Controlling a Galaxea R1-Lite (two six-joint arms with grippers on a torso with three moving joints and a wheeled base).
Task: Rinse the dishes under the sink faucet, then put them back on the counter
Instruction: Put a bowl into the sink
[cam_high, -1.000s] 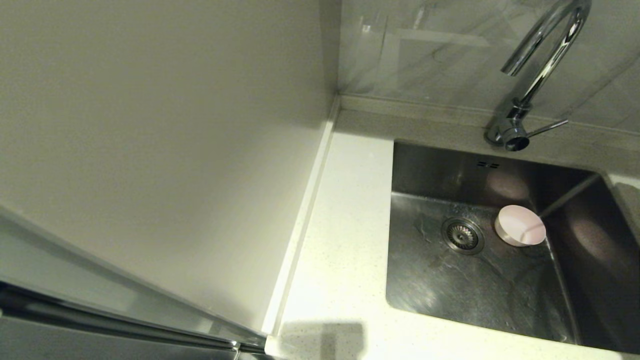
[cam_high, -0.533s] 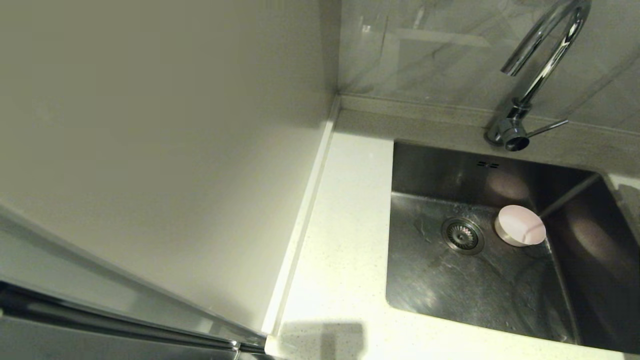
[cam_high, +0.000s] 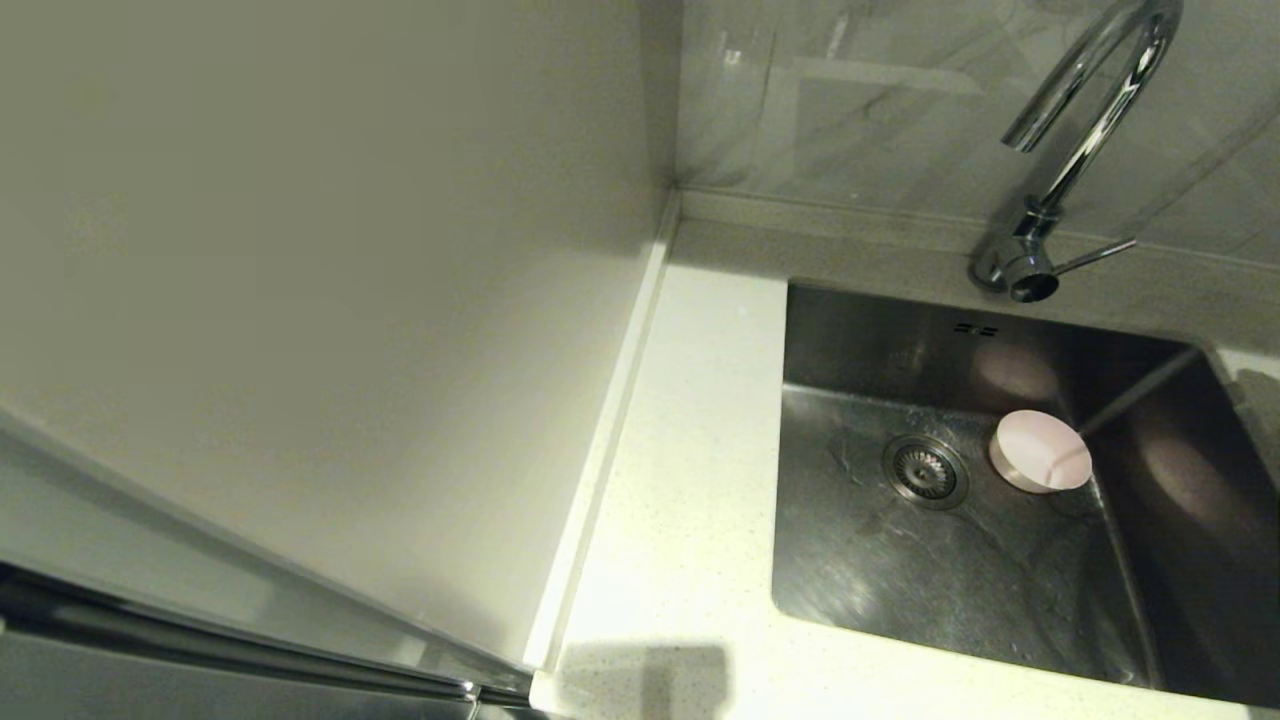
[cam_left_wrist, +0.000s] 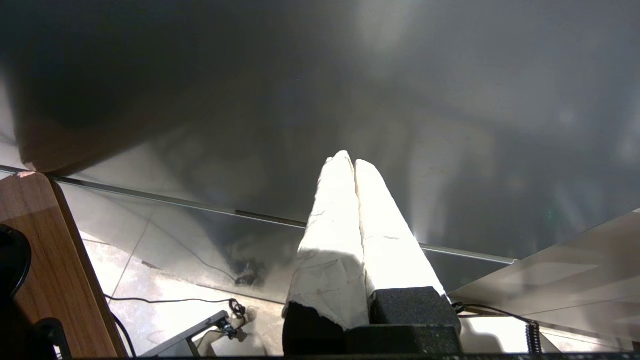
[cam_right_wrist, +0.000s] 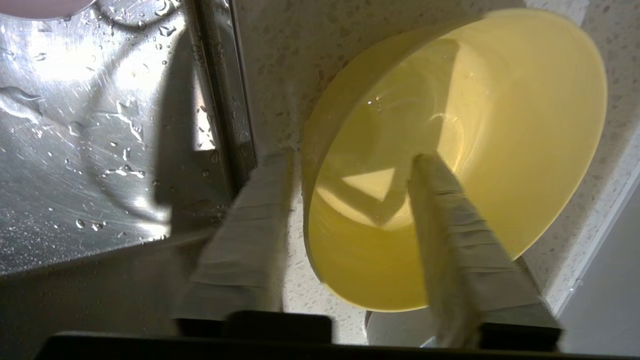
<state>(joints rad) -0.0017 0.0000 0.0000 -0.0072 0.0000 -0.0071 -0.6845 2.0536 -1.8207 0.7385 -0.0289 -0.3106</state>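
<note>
**Right tool straddling the yellow bowl's rim at the sink edge**

The right tool (cam_right_wrist: 350, 160) has one finger outside the yellow-green bowl (cam_right_wrist: 500, 125) and one inside it, the near rim between them, with a gap showing on the outer side; the jaws look parted, not yet clamped. The bowl sits on the speckled bench (cam_right_wrist: 280, 65), just beside the wet sink (cam_right_wrist: 100, 125). Judged step: picking this bowl up for rinsing. Next the fingers must pinch the rim firmly before lifting toward the faucet (cam_high: 1080, 130).

Only the right wrist view shows this bowl and tool. The head view shows the pink bowl (cam_high: 1040, 450) in the basin by the drain (cam_high: 925, 470). The left tool (cam_left_wrist: 352, 165), fingers pressed together, hangs parked away from the work.
</note>
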